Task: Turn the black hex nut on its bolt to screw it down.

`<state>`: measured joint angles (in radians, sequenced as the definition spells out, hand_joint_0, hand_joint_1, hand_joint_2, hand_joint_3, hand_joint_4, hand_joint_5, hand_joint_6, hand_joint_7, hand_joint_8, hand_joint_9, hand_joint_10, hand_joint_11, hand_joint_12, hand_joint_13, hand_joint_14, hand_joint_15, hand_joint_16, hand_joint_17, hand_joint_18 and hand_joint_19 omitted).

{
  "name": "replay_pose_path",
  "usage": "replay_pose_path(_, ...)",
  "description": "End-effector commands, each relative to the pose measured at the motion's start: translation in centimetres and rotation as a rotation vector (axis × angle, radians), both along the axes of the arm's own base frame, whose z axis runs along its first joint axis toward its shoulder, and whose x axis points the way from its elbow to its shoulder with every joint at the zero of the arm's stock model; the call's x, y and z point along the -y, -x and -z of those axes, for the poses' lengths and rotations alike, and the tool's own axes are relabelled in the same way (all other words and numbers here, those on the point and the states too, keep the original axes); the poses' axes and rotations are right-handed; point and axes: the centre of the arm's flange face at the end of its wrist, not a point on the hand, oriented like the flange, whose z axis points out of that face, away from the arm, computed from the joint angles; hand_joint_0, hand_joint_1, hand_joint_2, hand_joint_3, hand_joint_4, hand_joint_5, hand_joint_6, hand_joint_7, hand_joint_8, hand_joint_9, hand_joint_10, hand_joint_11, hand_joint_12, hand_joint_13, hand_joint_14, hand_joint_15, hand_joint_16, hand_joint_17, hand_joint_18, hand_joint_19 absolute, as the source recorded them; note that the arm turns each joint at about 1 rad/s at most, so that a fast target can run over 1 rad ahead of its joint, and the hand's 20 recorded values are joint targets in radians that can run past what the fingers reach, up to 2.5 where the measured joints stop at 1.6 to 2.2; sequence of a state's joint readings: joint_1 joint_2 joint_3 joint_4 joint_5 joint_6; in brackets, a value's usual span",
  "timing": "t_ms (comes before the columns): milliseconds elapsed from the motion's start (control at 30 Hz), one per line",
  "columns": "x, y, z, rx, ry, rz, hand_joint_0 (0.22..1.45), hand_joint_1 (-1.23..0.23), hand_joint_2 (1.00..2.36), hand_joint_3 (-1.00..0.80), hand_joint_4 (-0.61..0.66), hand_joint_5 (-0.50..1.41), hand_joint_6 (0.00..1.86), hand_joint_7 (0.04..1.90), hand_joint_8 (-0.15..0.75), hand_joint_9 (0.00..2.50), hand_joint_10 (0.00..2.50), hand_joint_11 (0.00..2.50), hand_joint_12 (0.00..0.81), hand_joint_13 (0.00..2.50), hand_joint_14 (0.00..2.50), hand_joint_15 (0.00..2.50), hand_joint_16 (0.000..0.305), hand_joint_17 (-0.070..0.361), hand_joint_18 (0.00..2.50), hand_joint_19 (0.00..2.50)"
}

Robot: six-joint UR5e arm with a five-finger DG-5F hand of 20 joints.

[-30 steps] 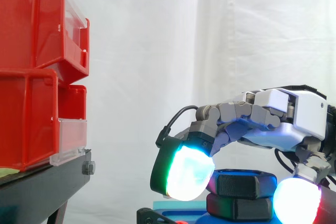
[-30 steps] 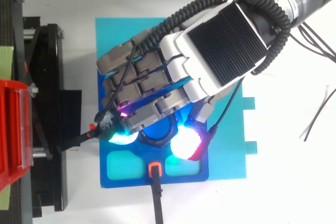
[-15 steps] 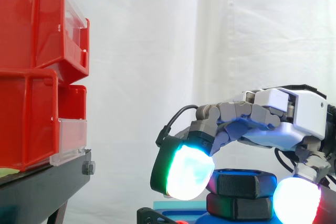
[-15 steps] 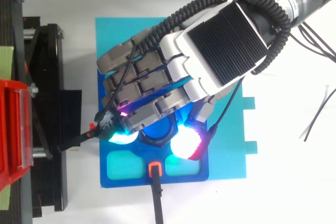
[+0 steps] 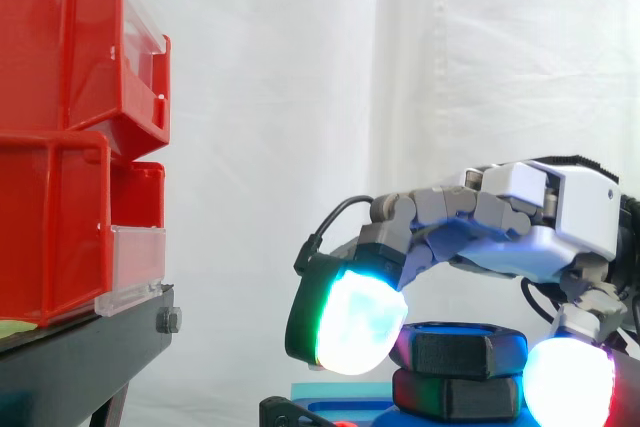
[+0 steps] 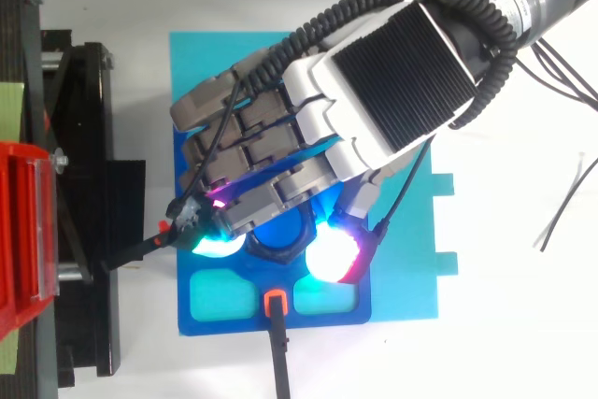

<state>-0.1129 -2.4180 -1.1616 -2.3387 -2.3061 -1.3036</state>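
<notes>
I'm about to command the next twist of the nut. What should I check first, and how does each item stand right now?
1. Is the hand over the black hex nut: ok.
2. Curled fingers, pads on opposite sides of the nut: ok.
3. Nut sits level: ok.
4. Room left to screw down: cannot tell.
5. Clearance to the red bins: ok.

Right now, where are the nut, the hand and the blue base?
nut [image 5: 468, 352], side view, front face of the upper black hex.
hand [image 6: 397, 81], top view, ribbed black back.
blue base [image 6: 224, 326], top view, bare lower rim.
</notes>
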Motion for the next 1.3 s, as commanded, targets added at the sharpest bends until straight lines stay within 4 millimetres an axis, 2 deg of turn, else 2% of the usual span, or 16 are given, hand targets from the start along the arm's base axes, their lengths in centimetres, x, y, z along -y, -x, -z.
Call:
replay_pose_path(0, -0.6, -0.8, -1.3, -0.005, -0.029, -0.017, 0.43, -0.61, 1.00, -0.50, 0.16, -0.20, 0.50, 0.99, 0.232, 0.64, 0.01, 0.33, 0.282, 0.72, 0.01, 0.36, 0.045, 0.100, 0.55, 0.40)
replay_pose_path(267, -0.7, -1.3, -4.0, -0.032, -0.045, -0.038, 0.42, -0.60, 1.00, -0.50, 0.14, -0.21, 0.50, 0.93, 0.228, 0.63, 0.01, 0.32, 0.288, 0.71, 0.01, 0.36, 0.046, 0.104, 0.55, 0.40)
replay_pose_path(500, -1.2, 0.6, -8.2, -0.081, 0.006, -0.047, 0.42, -0.59, 1.00, -0.50, 0.14, -0.21, 0.50, 0.90, 0.229, 0.62, 0.01, 0.31, 0.288, 0.70, 0.01, 0.36, 0.047, 0.105, 0.55, 0.41)
replay_pose_path(533, -1.3, 1.1, -9.3, -0.089, 0.021, -0.038, 0.42, -0.59, 1.00, -0.50, 0.14, -0.21, 0.50, 0.90, 0.230, 0.62, 0.01, 0.31, 0.291, 0.70, 0.01, 0.36, 0.047, 0.105, 0.55, 0.41)
replay_pose_path(633, -1.4, 2.0, -10.4, -0.111, 0.042, -0.030, 0.42, -0.59, 1.00, -0.50, 0.14, -0.21, 0.50, 0.90, 0.230, 0.62, 0.01, 0.31, 0.290, 0.71, 0.01, 0.36, 0.047, 0.105, 0.55, 0.41)
replay_pose_path(667, -0.9, 3.0, -11.0, -0.146, 0.072, -0.007, 0.42, -0.59, 1.00, -0.50, 0.14, -0.21, 0.50, 0.90, 0.230, 0.62, 0.01, 0.31, 0.292, 0.71, 0.01, 0.37, 0.047, 0.105, 0.55, 0.41)
replay_pose_path(833, -0.6, 5.4, -12.3, -0.237, 0.166, 0.071, 0.42, -0.58, 1.00, -0.50, 0.14, -0.21, 0.50, 0.90, 0.232, 0.63, 0.01, 0.31, 0.290, 0.70, 0.01, 0.37, 0.047, 0.105, 0.55, 0.41)
replay_pose_path(900, -0.4, 6.0, -12.7, -0.259, 0.183, 0.089, 0.42, -0.57, 1.00, -0.50, 0.14, -0.21, 0.50, 0.90, 0.234, 0.63, 0.01, 0.32, 0.289, 0.71, 0.01, 0.37, 0.047, 0.105, 0.54, 0.41)
replay_pose_path(1033, -0.5, 8.8, -14.2, -0.291, 0.191, 0.103, 0.42, -0.56, 1.00, -0.50, 0.14, -0.20, 0.50, 0.90, 0.233, 0.63, 0.01, 0.32, 0.288, 0.70, 0.02, 0.36, 0.046, 0.104, 0.54, 0.41)
replay_pose_path(1167, -0.6, 10.9, -14.2, -0.302, 0.189, 0.127, 0.43, -0.56, 1.00, -0.50, 0.14, -0.20, 0.50, 0.90, 0.233, 0.63, 0.01, 0.32, 0.290, 0.70, 0.01, 0.36, 0.046, 0.104, 0.54, 0.42)
replay_pose_path(1233, -0.9, 13.2, -14.2, -0.272, 0.176, 0.163, 0.43, -0.56, 1.00, -0.50, 0.14, -0.20, 0.50, 0.90, 0.232, 0.63, 0.01, 0.32, 0.289, 0.71, 0.01, 0.37, 0.046, 0.103, 0.54, 0.42)
replay_pose_path(1267, -1.0, 13.6, -14.0, -0.269, 0.172, 0.168, 0.43, -0.56, 1.00, -0.50, 0.14, -0.20, 0.50, 0.90, 0.231, 0.63, 0.01, 0.32, 0.291, 0.71, 0.02, 0.36, 0.046, 0.103, 0.54, 0.41)
